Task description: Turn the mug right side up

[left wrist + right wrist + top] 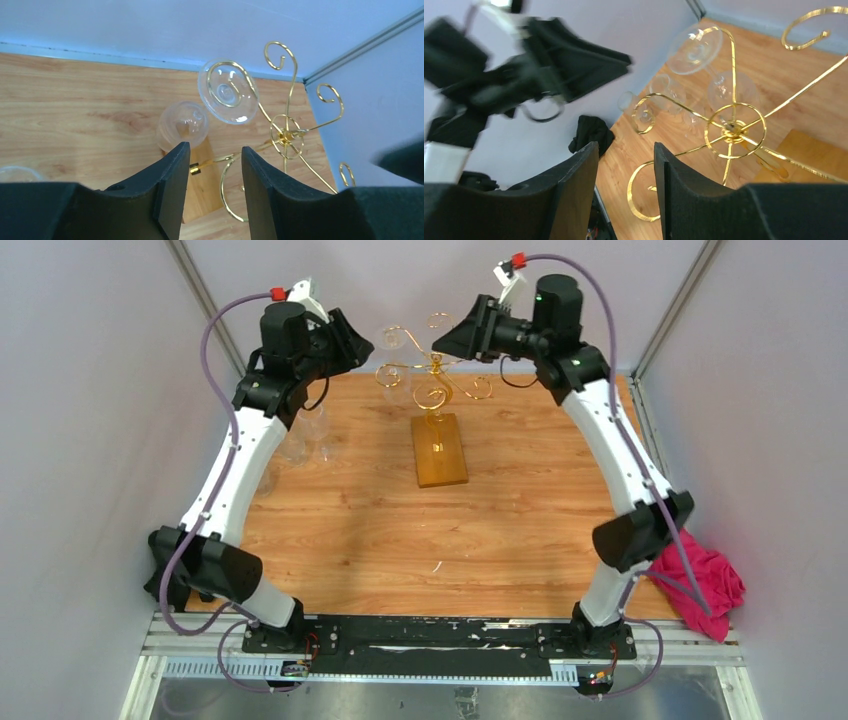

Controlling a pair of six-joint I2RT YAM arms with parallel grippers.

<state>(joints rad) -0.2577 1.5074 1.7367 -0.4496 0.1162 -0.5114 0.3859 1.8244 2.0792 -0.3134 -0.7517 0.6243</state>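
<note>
Mug (182, 125), perhaps inverted, is seen ungrasped by the far edge of the desk (520, 530). Left gripper (215, 150) and right gripper (625, 147) are parted, empty. The approach is judged in hand, and a descent onto the glass is called for.

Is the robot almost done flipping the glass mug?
Not yet. Done: nothing I can see. In hand: nothing; the left gripper and right gripper are both open and empty, raised beside the gold wire stand, where a clear glass mug seems to hang. Left: gripping a mug and turning it right side up.
</note>
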